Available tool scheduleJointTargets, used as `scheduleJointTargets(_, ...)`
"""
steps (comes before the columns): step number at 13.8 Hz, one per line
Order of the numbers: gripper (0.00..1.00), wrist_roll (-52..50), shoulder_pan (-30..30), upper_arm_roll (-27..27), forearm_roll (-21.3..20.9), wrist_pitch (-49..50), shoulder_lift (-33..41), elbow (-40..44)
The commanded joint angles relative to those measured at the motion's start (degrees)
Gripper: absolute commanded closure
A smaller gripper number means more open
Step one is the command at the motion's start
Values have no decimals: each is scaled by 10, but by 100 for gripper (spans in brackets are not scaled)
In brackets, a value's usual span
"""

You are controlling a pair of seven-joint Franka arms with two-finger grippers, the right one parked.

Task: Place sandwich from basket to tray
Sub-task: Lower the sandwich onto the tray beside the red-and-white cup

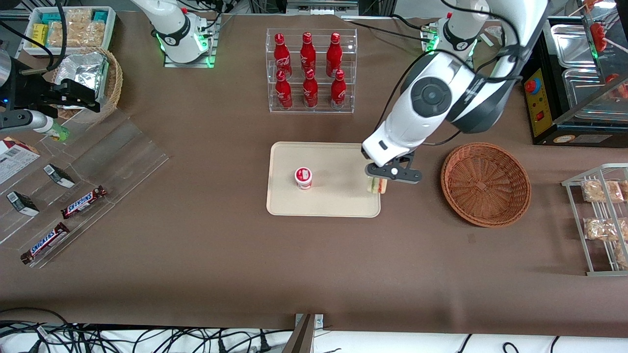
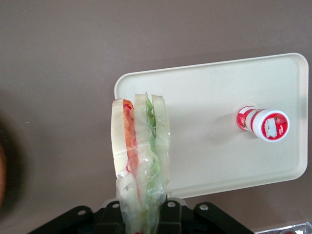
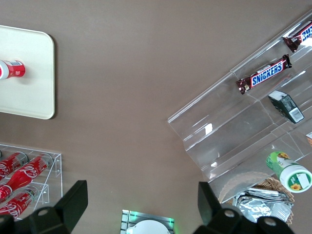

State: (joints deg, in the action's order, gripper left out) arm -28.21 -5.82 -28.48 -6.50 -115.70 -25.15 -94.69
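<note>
Front view: tool (image 1: pixel 378 186) hangs over the tray's (image 1: pixel 324 206) edge on the basket side, closed on the sandwich (image 1: pixel 377 185). Sandwich hangs from the fingers, well clear of the tray. Basket (image 1: pixel 485 184) sits on the counter (image 1: pixel 314 255) just beside the tray, toward the working arm's end, with nothing visible inside.

1 small red-and-white cup (image 1: pixel 303 178) stands upright on the tray, near its middle, well apart from the sandwich.

Left wrist view: sandwich (image 2: pixel 141 161) clamped between the fingers, cut face toward the camera, bread slices with red/orange and green filling showing through clear wrap. It overlaps the tray (image 2: pixel 204 161) corner in this view. Cup (image 2: pixel 263 124) on the tray, apart from the sandwich.

Bottle rack (image 1: pixel 311 71) with 6 red bottles stands farther from the front camera than the tray. Toward the parked arm's end: clear stepped stand (image 1: pixel 88 191) with 2 Snickers bars (image 1: pixel 83 202) and small dark packs; tan basket (image 1: pixel 108 81) with a foil bag. Wire rack (image 1: pixel 601 220) with snack packets at the working arm's end.

Right wrist view: tray (image 3: pixel 29 73) corner, cup (image 3: pixel 9 69) and Snickers bar (image 3: pixel 265 74) on the stand visible.
</note>
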Motion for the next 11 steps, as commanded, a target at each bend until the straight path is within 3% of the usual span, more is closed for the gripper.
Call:
scheduleJointTargets(1,100,-54,-24,3,-44,-33,-36,1)
scheduleJointTargets(8,100,-147,-66,3,-153,-97,-132,-8)
scheduleJointTargets(11,93,-150,-67,3,-156,-98,-144,-8)
